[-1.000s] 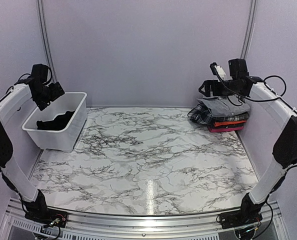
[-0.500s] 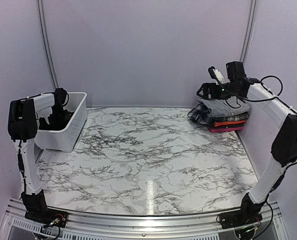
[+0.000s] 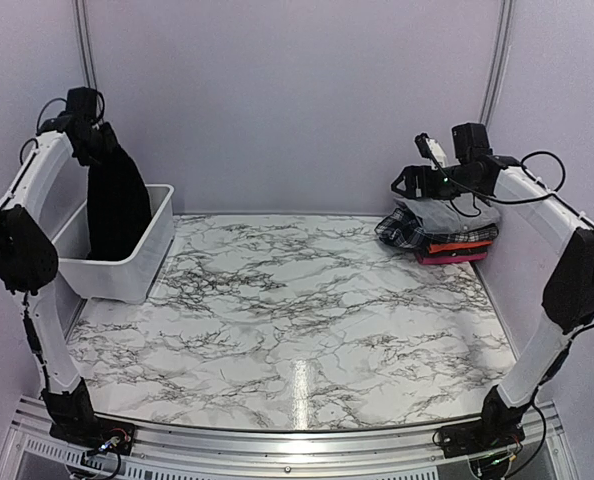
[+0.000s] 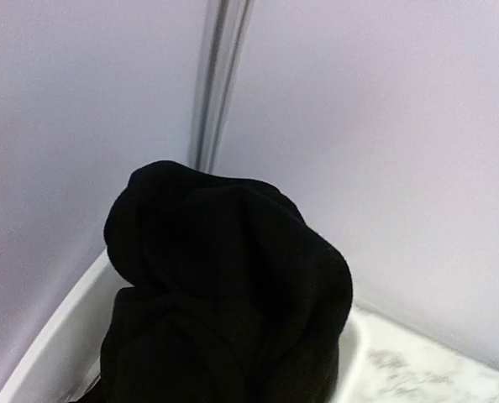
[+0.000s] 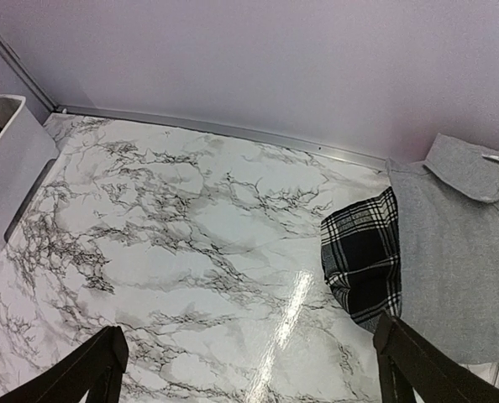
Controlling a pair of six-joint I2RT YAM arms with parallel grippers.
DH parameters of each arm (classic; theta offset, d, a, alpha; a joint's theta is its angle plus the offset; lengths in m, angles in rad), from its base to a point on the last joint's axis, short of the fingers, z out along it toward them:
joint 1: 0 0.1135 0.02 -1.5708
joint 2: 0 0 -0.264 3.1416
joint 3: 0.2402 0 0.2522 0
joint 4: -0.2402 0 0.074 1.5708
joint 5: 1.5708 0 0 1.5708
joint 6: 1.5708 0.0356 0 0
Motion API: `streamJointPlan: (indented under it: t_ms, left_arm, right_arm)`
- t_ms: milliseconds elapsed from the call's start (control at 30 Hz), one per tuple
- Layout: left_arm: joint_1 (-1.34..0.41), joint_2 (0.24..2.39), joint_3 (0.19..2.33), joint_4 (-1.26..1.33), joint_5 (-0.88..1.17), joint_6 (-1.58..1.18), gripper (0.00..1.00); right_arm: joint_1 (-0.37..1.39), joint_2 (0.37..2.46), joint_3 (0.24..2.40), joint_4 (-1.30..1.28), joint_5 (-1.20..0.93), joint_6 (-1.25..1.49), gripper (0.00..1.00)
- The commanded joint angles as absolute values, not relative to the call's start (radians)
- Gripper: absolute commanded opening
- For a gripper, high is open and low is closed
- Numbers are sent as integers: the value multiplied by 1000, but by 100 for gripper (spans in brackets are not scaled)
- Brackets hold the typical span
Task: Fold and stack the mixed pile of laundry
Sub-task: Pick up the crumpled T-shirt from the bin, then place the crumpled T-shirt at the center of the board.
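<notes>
My left gripper (image 3: 97, 142) is raised high above the white basket (image 3: 127, 272) and is shut on the large black cloth (image 3: 117, 205). The cloth hangs down from it into the basket. In the left wrist view the black cloth (image 4: 224, 285) bunches over the jaws and hides the fingers. At the back right lies a folded stack: a grey collared shirt (image 3: 455, 213) on top, a black-and-white plaid piece (image 3: 399, 230) and a red-pink piece (image 3: 455, 256) beneath. My right gripper (image 3: 409, 182) hovers open beside that stack, nothing between its fingers (image 5: 107, 363).
The basket (image 5: 10, 159) stands at the far left against the wall. The marble tabletop (image 3: 297, 310) stretches between basket and stack. Walls close in the back and both sides. In the right wrist view the plaid piece (image 5: 363, 252) and grey shirt (image 5: 464, 243) lie by the right finger.
My left gripper dipped into the basket, shut on the black cloth and lifted it high. The right arm has barely moved and stays open.
</notes>
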State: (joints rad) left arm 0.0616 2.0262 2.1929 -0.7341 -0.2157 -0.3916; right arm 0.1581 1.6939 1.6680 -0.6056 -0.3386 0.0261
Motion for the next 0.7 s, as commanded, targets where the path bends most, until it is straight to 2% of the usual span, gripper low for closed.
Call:
streamJointPlan:
  t_ms: [0,267,433,567,667]
  left_arm:
    - [-34,1930,2434,-617,-70,-399,0]
    - [-309,1837,2456,-211,137,-460,0]
    - [-485,1840,2497,-86,218,-481,0]
    - [-518,1798,2413,-10,249,-555,0]
    - [-508,1751,2234,20,126,-572,0]
  right_arm:
    - [151,1623,1648,-584,-369,26,99]
    - [151,1568,1599,-556,-392,43,99]
    - [153,1539,1561,-546,-400,51,98]
    - [153,1528,1544,-540,-405,59,99]
    - [152,1523,1523,-526,-414,71,99]
